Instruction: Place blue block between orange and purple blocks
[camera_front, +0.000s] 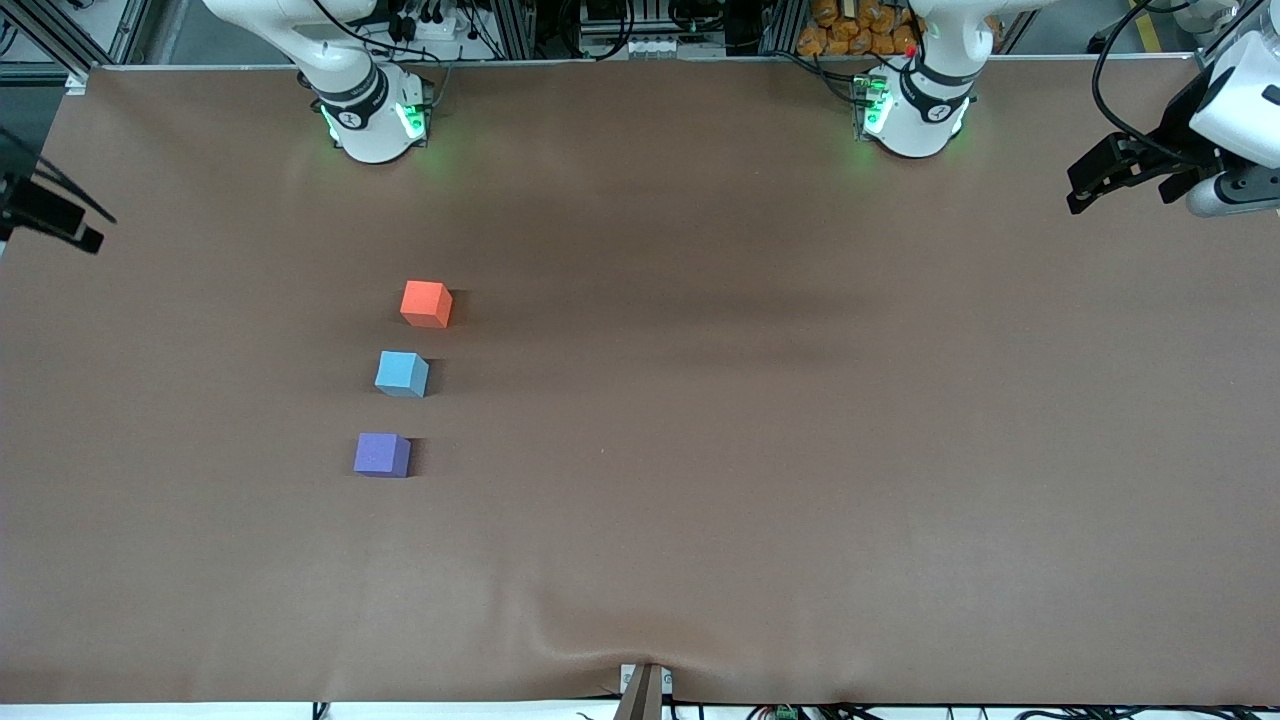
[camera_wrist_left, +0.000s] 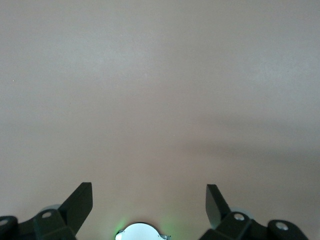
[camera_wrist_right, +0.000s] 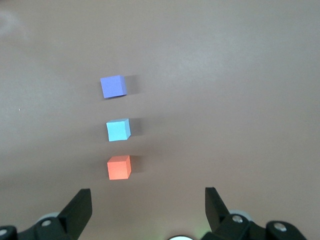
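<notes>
Nearest the front camera lies the purple block (camera_front: 382, 455), then the blue block (camera_front: 402, 374), then the orange block (camera_front: 426, 304), in a slightly slanted row on the brown bench (camera_front: 800, 450), toward the right arm's end. The blue block sits between the other two, apart from both, so the placement looks done already.

The right gripper (camera_wrist_right: 147, 210) hangs above the bench with its jaws spread wide and empty; the three cubes show ahead of it in its wrist view, orange closest. The left gripper (camera_wrist_left: 149, 205) is likewise parted and holds nothing, over bare bench at its own end, where it waits.

The blue block appears to be a light, matte, probably foam-like cube: easy to lift, unlikely to slip, not fragile. A hold across two opposite side faces would suit it. Being a cube, it has no long axis; it rests flat, turned slightly askew relative to the bench edge.
</notes>
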